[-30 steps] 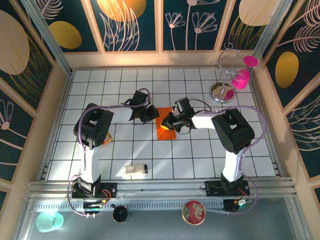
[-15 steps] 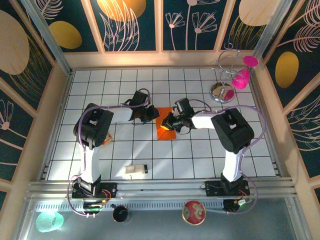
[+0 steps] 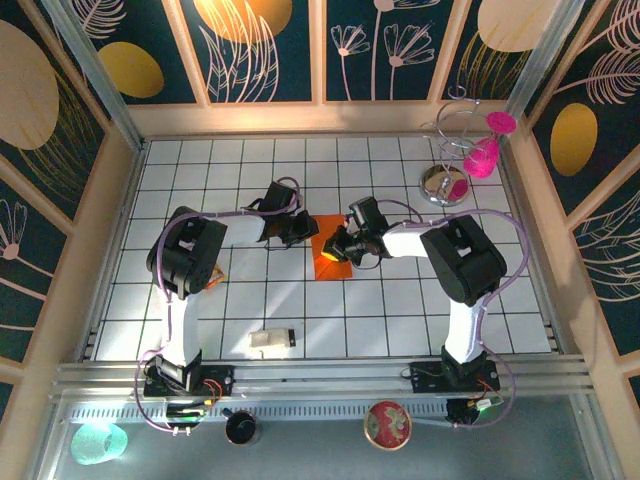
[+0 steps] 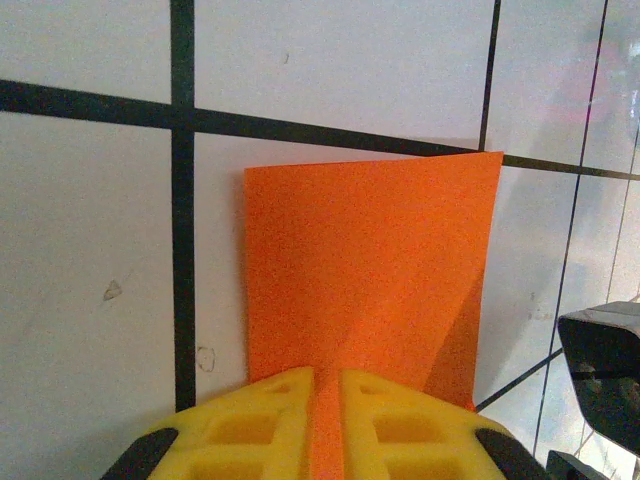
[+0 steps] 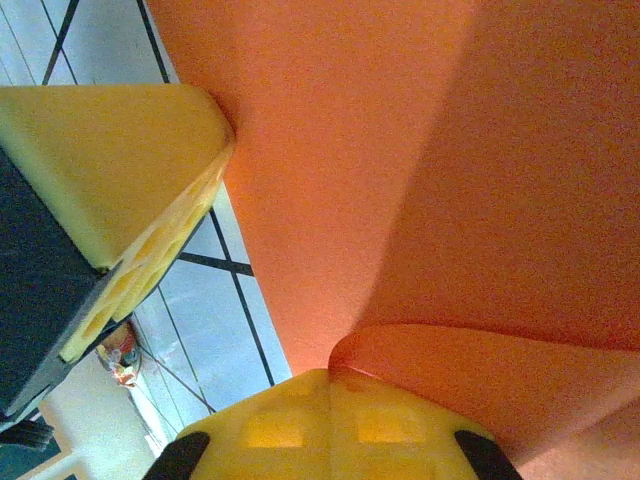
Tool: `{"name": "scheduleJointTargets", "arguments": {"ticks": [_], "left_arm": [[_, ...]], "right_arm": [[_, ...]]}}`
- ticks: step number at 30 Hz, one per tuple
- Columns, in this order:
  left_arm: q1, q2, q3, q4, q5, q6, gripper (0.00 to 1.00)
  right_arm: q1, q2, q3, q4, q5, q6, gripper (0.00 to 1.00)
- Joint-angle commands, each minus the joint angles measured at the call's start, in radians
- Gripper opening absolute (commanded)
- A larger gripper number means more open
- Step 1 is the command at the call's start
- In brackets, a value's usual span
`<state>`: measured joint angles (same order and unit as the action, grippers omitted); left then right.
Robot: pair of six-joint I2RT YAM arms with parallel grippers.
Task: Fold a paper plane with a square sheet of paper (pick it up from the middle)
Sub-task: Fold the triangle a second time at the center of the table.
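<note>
Both are on the square sheet of paper, mid-frame on the tiled surface. The left hand is part open over one edge; the right hand is closed, pinching a curled flap, I reckon. Anchor left firmly, align edges, then press flat.

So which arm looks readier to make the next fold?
Probably the right: the right gripper pinches a raised, curling flap of the orange paper, while the left gripper is just part open over its edge.

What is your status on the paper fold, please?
Left gripper part open on orange paper sheet, right gripper shut on its other side. Sheet creased, one side curled up. Beige block well apart.
</note>
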<state>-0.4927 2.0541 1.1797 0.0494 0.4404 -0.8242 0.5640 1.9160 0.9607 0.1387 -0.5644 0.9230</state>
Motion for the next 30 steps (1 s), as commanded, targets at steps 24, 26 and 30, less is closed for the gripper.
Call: {"name": "scheduleJointTargets", "arguments": {"ticks": [24,26,30], "left_arm": [[-0.003,0.001,-0.037,-0.05,0.003,-0.014,0.15],[-0.002,0.001,-0.037,-0.05,0.003,-0.014,0.15],[-0.002,-0.001,-0.037,-0.05,0.001,-0.015,0.15]], "right_arm": [[0.007,0.03,0.022,-0.009,0.037,-0.009,0.0],[0.007,0.033,0.023,-0.008,0.035,-0.01,0.0],[0.008,0.037,0.025,-0.014,0.04,-0.012,0.0]]}}
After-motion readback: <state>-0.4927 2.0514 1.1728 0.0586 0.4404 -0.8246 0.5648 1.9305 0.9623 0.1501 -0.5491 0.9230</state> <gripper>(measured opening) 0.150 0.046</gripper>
